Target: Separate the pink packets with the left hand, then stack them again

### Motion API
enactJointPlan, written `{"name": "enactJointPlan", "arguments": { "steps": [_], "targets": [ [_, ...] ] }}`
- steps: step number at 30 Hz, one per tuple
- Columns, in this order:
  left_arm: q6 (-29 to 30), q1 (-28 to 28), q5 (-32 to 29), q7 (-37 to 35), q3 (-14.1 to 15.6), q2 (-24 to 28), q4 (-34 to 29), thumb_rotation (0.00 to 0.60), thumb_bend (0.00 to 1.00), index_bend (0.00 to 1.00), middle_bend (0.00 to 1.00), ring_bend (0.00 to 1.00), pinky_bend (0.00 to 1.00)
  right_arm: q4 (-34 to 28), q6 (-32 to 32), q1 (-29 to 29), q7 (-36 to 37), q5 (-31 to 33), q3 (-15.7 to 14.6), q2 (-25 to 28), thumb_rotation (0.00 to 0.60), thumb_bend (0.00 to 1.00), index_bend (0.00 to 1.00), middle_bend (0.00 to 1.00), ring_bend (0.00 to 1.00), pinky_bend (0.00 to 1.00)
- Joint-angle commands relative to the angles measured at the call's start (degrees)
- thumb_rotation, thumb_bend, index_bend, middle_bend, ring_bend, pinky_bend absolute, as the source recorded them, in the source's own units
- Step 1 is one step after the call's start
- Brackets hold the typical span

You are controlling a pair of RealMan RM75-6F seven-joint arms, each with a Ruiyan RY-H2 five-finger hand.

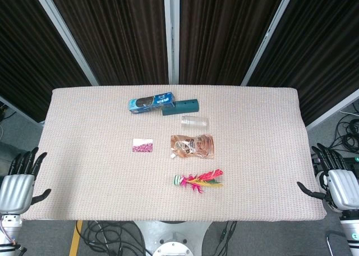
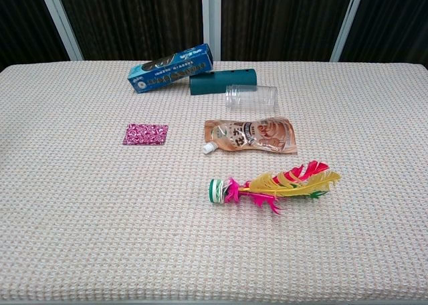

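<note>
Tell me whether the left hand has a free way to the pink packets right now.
Probably yes. The left hand hangs open off the table's left edge, and only bare cloth lies between it and the pink packets. The pouch and shuttlecock sit on their far side.

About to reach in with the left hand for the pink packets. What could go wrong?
The pink packets lie flat on the textured cloth, so the fingers may snag the cloth or lift the whole stack. The left hand starts off the table's left edge; overreaching could nudge the pouch beside the packets.
</note>
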Motion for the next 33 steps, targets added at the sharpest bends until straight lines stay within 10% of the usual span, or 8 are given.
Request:
{"name": "enactJointPlan", "arguments": {
  "steps": [1,33],
  "targets": [
    [0.0,0.0,0.1,0.0,0.1,0.0,-0.1,0.600,0.19,0.14,0.04,0.06,0.07,0.1,0.0,0.0,0.1,0.0,0.0,0.0,0.381,0.14,0.00,0.00,0.00,0.00],
    [-3.3,-4.5,-1.0,-2.3,-3.9,-0.5,2.1,0.600,0.18,0.17,0.10,0.08,0.09,0.3,1.3,0.1,1.3,0.0,1.0,1.1,0.380,0.13,0.00,0.00,0.00,0.00]
  ]
}}
